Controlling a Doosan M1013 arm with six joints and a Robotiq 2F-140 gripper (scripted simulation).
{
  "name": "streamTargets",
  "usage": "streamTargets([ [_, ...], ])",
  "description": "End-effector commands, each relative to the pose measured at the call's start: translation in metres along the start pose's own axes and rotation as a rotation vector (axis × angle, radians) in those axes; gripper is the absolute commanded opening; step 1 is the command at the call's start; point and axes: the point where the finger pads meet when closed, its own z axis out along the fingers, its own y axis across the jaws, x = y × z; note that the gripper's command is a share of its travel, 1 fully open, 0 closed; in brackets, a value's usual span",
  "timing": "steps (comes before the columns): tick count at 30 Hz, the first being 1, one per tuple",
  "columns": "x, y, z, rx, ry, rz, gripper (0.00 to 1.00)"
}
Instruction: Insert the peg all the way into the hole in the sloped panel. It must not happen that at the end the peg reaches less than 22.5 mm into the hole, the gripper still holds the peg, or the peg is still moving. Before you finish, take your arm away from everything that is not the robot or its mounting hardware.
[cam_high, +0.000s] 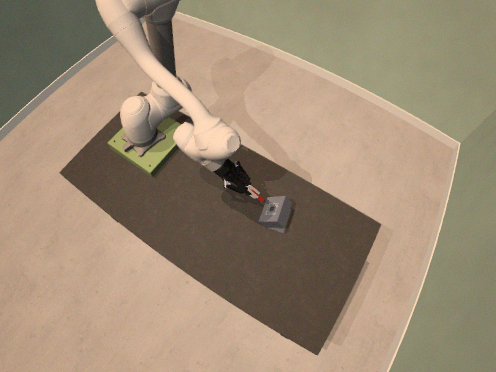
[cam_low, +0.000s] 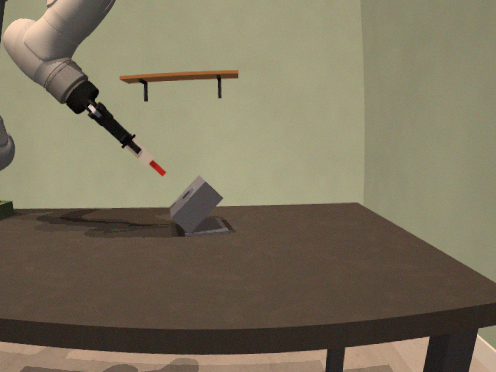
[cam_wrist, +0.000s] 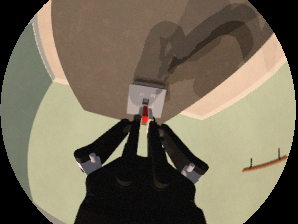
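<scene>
Exterior view: black claw (cam_low: 141, 152) clamped around slim white, red-tipped peg (cam_low: 152, 164) above boxy grey sloped panel (cam_low: 196, 204).

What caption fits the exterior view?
Gripper holds the red-tipped peg tilted toward the sloped panel, not yet inserted.

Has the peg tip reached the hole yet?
No, in the exterior view the peg's red tip hangs in the air, up and left of the sloped panel, with wall showing between them.
</scene>
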Motion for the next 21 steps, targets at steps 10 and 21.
streamTargets([
  [10,0.002,0.0,0.025,0.003,0.007,-0.001,0.0],
  [21,0.003,0.001,0.036,0.003,0.007,-0.001,0.0],
])
